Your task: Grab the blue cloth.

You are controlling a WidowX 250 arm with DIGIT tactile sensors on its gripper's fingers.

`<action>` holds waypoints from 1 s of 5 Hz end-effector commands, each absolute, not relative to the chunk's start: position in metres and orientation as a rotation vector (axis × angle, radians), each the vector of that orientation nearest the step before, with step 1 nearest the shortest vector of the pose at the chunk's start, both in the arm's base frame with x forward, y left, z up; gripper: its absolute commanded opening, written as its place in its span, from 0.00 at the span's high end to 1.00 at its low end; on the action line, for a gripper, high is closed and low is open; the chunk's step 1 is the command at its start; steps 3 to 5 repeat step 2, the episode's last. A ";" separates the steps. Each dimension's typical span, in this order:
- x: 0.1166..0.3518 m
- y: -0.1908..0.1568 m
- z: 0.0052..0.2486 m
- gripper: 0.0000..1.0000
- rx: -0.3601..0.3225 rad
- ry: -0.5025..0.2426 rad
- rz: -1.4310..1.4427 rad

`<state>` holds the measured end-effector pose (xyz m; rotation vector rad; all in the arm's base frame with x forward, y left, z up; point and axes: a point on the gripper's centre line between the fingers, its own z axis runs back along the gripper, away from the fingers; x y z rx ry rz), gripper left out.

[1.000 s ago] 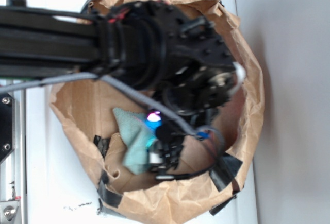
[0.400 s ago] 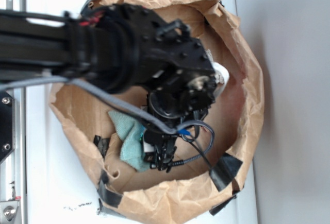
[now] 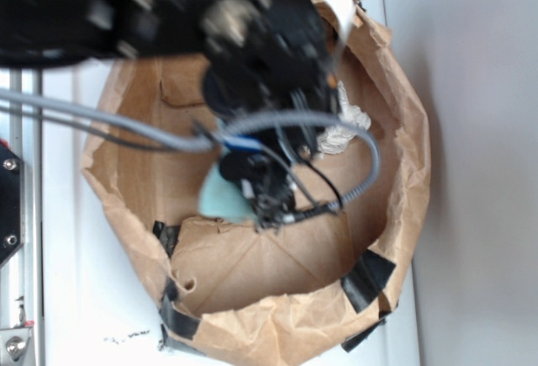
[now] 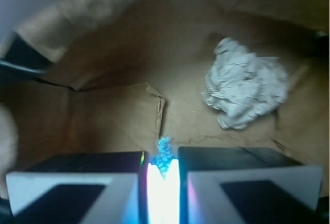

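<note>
The blue cloth (image 3: 221, 197) hangs inside the brown paper bag (image 3: 395, 97), mostly hidden behind the black arm in the exterior view. In the wrist view a fuzzy blue tuft of the blue cloth (image 4: 164, 155) sticks out between the two black jaws, which stand nearly together. My gripper (image 4: 163, 165) is shut on that tuft, and a bright glare fills the narrow gap below it. In the exterior view my gripper (image 3: 262, 198) sits low in the bag, at the cloth's right edge.
A crumpled whitish-grey piece of paper lies on the bag floor ahead and to the right, also seen as the piece of paper beside the arm. Paper walls ring the arm. Black tape strips (image 3: 366, 278) hold the bag's front rim.
The arm has swung toward the back of the bag, and the gripper with the blue cloth has gone with it. The cloth now shows less, bunched against the gripper.
</note>
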<state>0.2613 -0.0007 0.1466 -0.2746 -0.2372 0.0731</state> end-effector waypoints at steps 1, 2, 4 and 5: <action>0.214 0.026 0.252 1.00 -0.376 -0.408 0.087; 0.206 0.019 0.274 0.97 -0.274 -0.433 0.123; 0.206 0.019 0.274 0.97 -0.274 -0.433 0.123; 0.206 0.019 0.274 0.97 -0.274 -0.433 0.123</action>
